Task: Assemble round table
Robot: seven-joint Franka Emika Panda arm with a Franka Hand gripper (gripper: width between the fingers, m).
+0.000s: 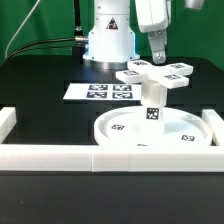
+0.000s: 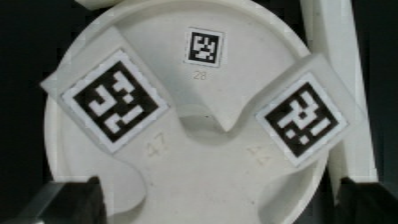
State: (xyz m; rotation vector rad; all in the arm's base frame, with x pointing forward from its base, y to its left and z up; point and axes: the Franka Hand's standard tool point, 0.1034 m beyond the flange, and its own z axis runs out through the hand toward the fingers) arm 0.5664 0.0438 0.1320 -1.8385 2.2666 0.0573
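Observation:
The rimmed disc top (image 1: 190, 128) lies flat near the front rail. The short cylinder leg (image 1: 153, 108) stands upright in its middle. The cross-shaped base (image 1: 150, 75) sits on top of the leg. My gripper (image 1: 157, 58) hangs just above the base's far side, fingers pointing down. In the wrist view the base (image 2: 222, 170) fills the frame, with two tagged arms spread out, and the disc top (image 2: 196, 20) shows below it. My gripper (image 2: 217, 203) is open. Its dark fingertips (image 2: 71, 203) stand on either side of the base with small gaps.
The marker board (image 1: 106, 91) lies flat behind the disc top, toward the exterior view's left. The long white border rail (image 1: 60, 155) runs along the front and turns up at both ends. The arm's white pedestal (image 1: 108, 40) stands at the back.

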